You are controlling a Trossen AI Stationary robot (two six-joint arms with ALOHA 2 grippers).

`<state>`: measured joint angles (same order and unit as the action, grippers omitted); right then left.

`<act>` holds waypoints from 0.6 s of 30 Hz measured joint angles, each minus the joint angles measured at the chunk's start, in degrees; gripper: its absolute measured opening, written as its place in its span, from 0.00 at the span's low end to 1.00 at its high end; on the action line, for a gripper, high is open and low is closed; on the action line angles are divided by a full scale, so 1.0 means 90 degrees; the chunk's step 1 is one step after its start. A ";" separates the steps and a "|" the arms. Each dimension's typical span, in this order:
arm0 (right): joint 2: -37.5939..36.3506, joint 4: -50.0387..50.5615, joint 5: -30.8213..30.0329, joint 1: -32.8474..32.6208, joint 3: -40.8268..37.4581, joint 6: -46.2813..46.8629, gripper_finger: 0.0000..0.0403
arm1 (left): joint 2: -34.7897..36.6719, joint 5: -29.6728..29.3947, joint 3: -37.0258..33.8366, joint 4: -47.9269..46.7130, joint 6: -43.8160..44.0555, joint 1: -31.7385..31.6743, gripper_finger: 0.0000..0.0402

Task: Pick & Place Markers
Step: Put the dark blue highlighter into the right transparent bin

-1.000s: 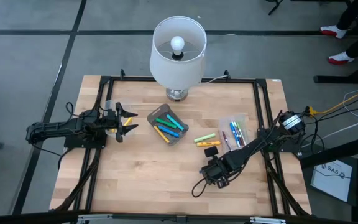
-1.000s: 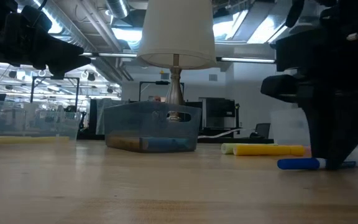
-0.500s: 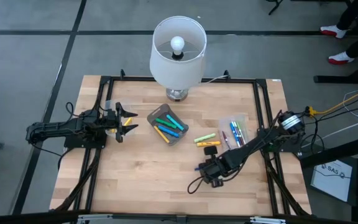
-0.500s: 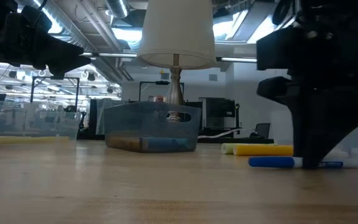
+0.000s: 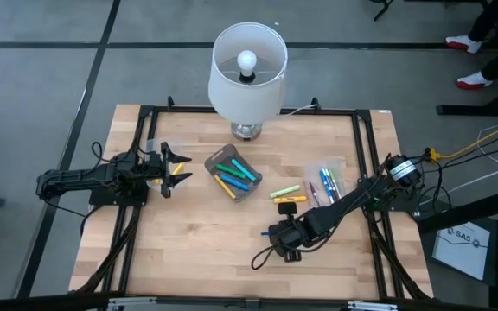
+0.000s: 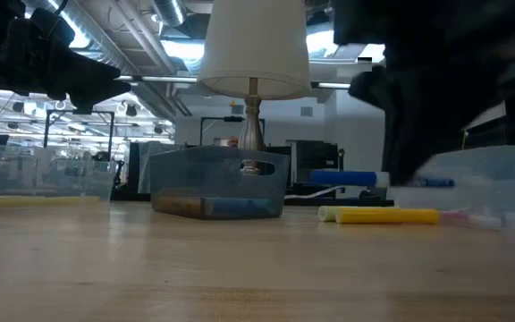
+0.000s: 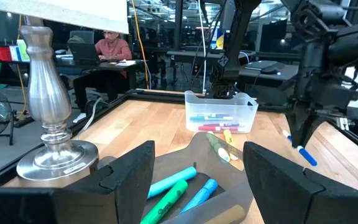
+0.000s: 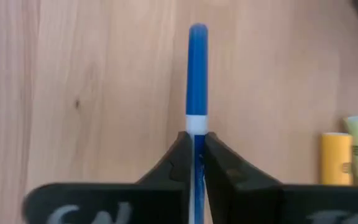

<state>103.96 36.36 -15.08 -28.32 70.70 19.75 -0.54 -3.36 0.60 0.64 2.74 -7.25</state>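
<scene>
Right gripper (image 8: 196, 163) clamped on the thin blue white-barrelled marker (image 8: 196, 74), lifted above the wooden table (image 8: 92, 93).
Keeping the marker level and carrying it slowly should prevent slipping; the left gripper (image 7: 197, 165) waits with fingers apart.

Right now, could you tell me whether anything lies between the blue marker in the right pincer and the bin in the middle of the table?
Nothing visible does. The right pincer holds the blue marker, with bare wood between it and the bin. The loose yellow markers lie off to one side.
</scene>
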 joint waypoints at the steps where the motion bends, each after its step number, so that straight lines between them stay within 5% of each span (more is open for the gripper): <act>1: -0.0002 0.0130 -0.0043 0.0000 0.0099 0.0031 0.05 | 0.0000 0.0001 0.0002 0.0000 0.0002 0.0002 0.60; 18: -0.0016 0.1074 -0.0421 -0.0002 0.0936 -0.0189 0.01 | 0.0000 0.0000 0.0002 0.0000 0.0002 0.0002 0.60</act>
<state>103.81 46.02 -18.87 -28.34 79.13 18.05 -0.53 -3.36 0.62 0.64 2.76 -7.22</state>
